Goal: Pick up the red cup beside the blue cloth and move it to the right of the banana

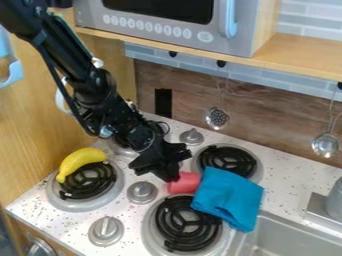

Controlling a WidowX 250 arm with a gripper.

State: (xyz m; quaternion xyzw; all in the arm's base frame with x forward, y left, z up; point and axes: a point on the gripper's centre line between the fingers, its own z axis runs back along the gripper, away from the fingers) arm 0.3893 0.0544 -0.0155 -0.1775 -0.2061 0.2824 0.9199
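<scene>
The black gripper (167, 169) hangs over the stove top between the burners, its lower end against the left end of a red, rounded object (185, 183). A blue cloth (228, 197) lies just right of the red object, partly over the front right burner and reaching the sink's edge. At the left, a yellow banana (81, 161) rests on the upper edge of the left burner (110, 188).
Silver knobs (141, 192) stand around the gripper, with burners at the front (155, 236) and back right (258, 169). A sink (280, 235) lies at lower right. Utensils (217, 118) hang behind, below a shelf with a microwave (160, 22). A wooden wall (30, 125) bounds the left.
</scene>
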